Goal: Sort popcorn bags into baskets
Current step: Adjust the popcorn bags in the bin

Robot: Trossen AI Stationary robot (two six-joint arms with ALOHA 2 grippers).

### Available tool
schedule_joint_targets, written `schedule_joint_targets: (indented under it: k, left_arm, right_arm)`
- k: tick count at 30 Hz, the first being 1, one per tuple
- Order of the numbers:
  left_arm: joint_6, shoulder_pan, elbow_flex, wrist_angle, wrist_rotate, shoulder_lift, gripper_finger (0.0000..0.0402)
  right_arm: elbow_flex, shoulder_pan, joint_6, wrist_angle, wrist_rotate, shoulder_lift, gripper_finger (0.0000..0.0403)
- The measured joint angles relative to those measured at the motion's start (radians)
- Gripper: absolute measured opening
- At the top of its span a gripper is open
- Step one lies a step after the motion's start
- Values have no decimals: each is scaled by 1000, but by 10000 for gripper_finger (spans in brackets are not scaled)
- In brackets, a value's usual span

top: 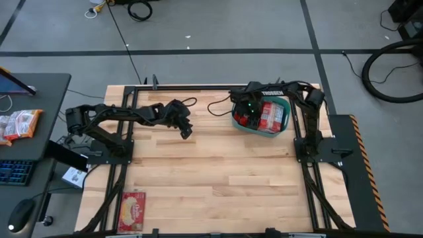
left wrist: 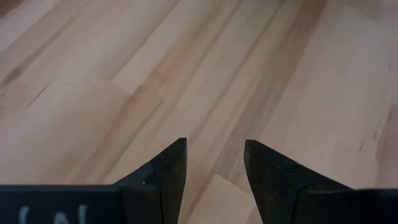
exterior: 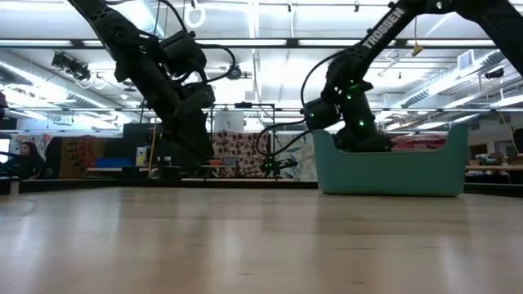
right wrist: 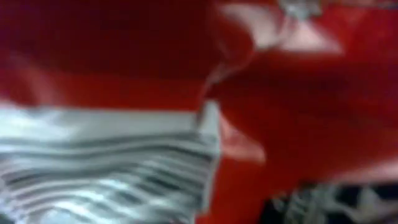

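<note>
The teal basket (top: 285,125) stands at the table's far right and holds several red popcorn bags (top: 271,114). Its wall also shows in the low view (exterior: 392,171). My right gripper (top: 246,119) reaches down into the basket's left part. In the right wrist view the red bags (right wrist: 298,112) fill the picture, very close. One more popcorn bag (top: 132,210) lies flat at the table's near left corner. My left gripper (top: 187,132) hangs open and empty a little above the bare wood (left wrist: 214,155), left of the basket.
Paler orange-and-white packets (top: 20,124) lie on the grey desk left of the table, beside a keyboard (top: 16,170). The arm bases stand at the table's left and right edges. Bare wood (top: 218,172) spans the table's middle and near part.
</note>
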Motion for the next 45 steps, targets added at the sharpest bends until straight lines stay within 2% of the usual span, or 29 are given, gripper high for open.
schedule_joint_targets:
  k: [3, 6, 9, 13, 14, 18, 23, 29, 32, 36, 41, 45]
  left_arm:
    - [-24, -10, 0, 0, -8, 0, 167]
    - [-49, -15, 0, 1, -12, 0, 167]
    - [-79, -18, 0, 1, -12, 0, 167]
    - [-113, -19, 0, 0, -12, 0, 167]
    - [-116, -18, 0, 0, -12, 0, 167]
    - [-138, -18, 0, 0, -22, 0, 167]
    - [-163, -30, 0, 1, -47, 0, 167]
    - [-164, -59, 0, 15, -66, 0, 167]
    - [-165, -68, 0, 22, -68, 0, 167]
    - [-165, -69, 0, 27, -67, 0, 167]
    - [-165, -69, 0, 26, -68, 0, 167]
    - [-181, -74, 0, 21, -67, 0, 167]
  right_arm:
    - [-55, 3, -4, 39, -5, -4, 209]
    - [-93, 8, 17, 74, -1, -9, 183]
    - [-103, 12, 37, 88, -18, -10, 132]
    - [-106, 21, 41, 101, -9, -10, 30]
    - [-107, 22, 41, 103, -17, -14, 16]
    - [-127, 28, 59, 143, -38, -90, 6]
    - [-176, 7, 108, 253, -113, -286, 4]
    - [-301, -29, 177, 324, -207, -437, 2]
    - [-310, -13, 182, 285, -151, -429, 2]
    - [-241, 25, 194, 173, -49, -356, 19]
    - [-107, 35, 208, 54, -58, -218, 86]
    - [-36, 36, 49, 11, -72, -129, 155]
